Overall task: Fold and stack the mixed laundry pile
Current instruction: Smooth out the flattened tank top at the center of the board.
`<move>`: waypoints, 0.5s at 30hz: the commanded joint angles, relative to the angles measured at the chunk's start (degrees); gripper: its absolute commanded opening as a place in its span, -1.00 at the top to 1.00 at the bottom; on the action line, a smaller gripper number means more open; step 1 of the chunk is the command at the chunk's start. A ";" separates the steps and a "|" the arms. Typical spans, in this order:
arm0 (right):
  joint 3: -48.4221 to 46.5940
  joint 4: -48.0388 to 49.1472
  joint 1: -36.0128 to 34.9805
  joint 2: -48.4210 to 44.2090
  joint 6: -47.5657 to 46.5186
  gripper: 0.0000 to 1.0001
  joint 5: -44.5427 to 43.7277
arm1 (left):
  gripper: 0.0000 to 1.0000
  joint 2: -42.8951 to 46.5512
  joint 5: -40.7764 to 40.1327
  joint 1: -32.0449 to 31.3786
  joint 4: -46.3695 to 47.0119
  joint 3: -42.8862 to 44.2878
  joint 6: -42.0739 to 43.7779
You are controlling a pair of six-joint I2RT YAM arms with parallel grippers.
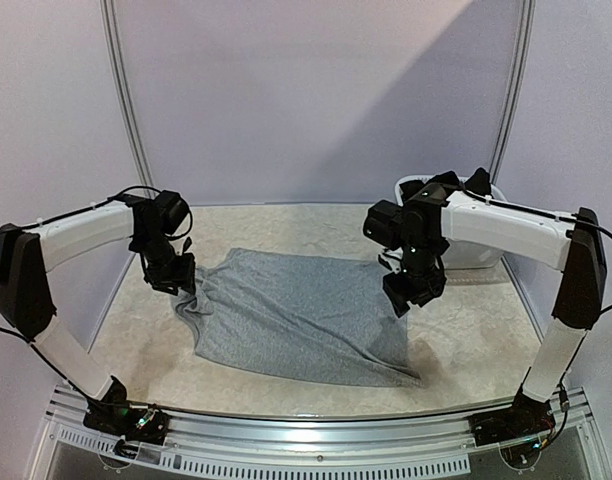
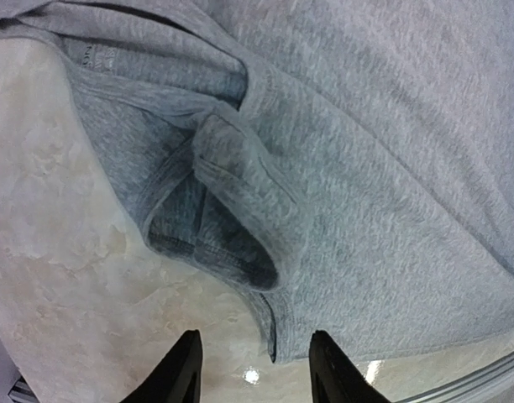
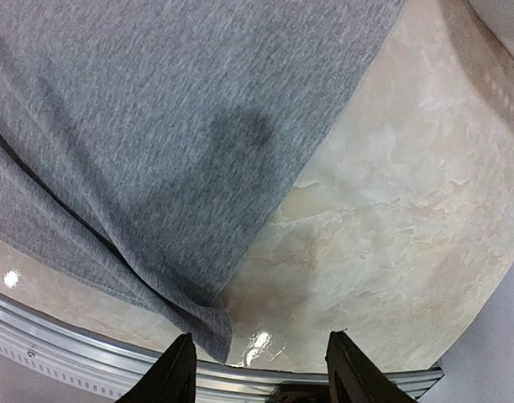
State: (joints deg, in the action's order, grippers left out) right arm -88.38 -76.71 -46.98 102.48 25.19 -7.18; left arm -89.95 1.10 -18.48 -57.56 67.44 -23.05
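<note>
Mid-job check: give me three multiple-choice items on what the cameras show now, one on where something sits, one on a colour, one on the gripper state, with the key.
1. Where does the white basket stand?
A) at the far right of the table
B) at the near left edge
C) under the garment

2. What colour is the garment spread on the table?
A) black
B) light grey
C) orange

3. How do the left gripper and right gripper stand?
A) both shut on the garment
B) left shut on a hem, right open
C) both open, holding nothing

Key:
1 A, the top view shows it in the far right corner.
2 B, every view shows grey knit cloth.
3 C, each wrist view shows parted fingers with nothing between them.
</note>
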 commanded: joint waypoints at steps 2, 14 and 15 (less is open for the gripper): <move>2.35 0.94 -0.21 -2.98 0.54 -0.07 0.02 | 0.15 -3.68 0.93 -1.82 4.34 -0.66 -1.25; 6.76 1.66 -0.19 -6.86 2.96 -0.07 -0.62 | 0.55 -11.23 1.32 -1.87 9.53 0.32 -2.83; 6.87 1.65 -0.18 -7.06 3.10 -0.07 -0.71 | 0.67 -11.81 1.05 -1.83 9.92 0.72 -3.09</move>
State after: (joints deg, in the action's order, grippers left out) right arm -82.70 -75.94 -46.98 97.51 26.83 -7.05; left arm -100.01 2.39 -19.77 -50.83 67.35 -24.91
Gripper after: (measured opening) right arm 0.533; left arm 0.245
